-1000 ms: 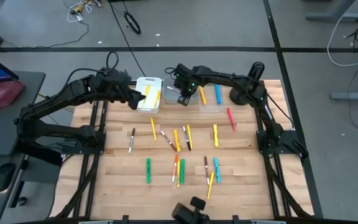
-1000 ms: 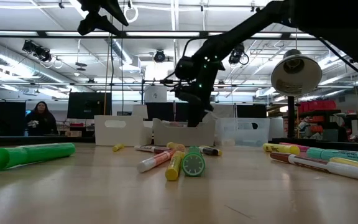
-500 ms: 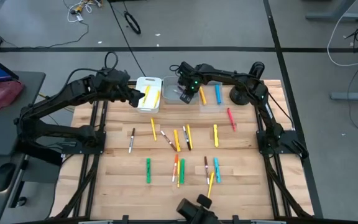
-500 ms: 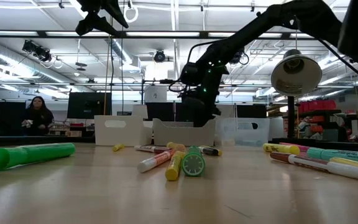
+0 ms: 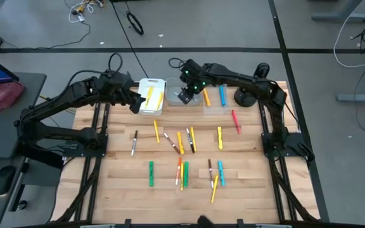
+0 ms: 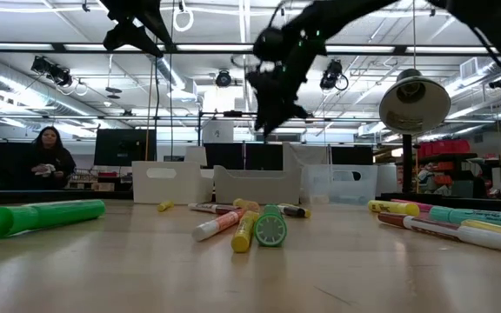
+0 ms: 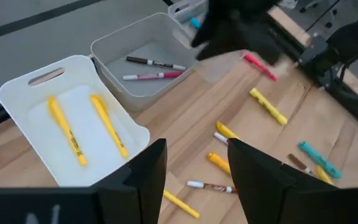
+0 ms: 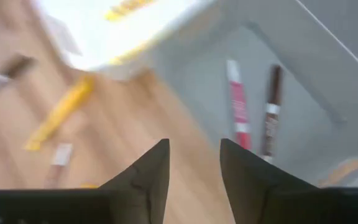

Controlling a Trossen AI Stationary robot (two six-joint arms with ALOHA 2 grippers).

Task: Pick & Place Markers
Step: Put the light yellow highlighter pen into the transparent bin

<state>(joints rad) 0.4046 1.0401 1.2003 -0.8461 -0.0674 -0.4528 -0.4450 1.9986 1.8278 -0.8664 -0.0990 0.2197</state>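
Markers (image 5: 181, 142) lie scattered across the middle of the wooden table (image 5: 252, 190), well below both grippers in the high view. On the left, the left gripper (image 5: 136, 101) hovers, fingers apart and empty, at the edge of the white bin (image 5: 143, 84), which holds two yellow markers (image 7: 87, 127). Right of it, the right gripper (image 5: 184, 96) hangs over the grey bin (image 7: 143, 38), fingers apart and empty, above a red marker (image 8: 237, 102) and a dark marker (image 8: 271, 106) inside.

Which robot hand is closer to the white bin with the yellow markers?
The left hand. It hovers at the white bin's edge. The right hand is farther off, above the grey bin beside it.
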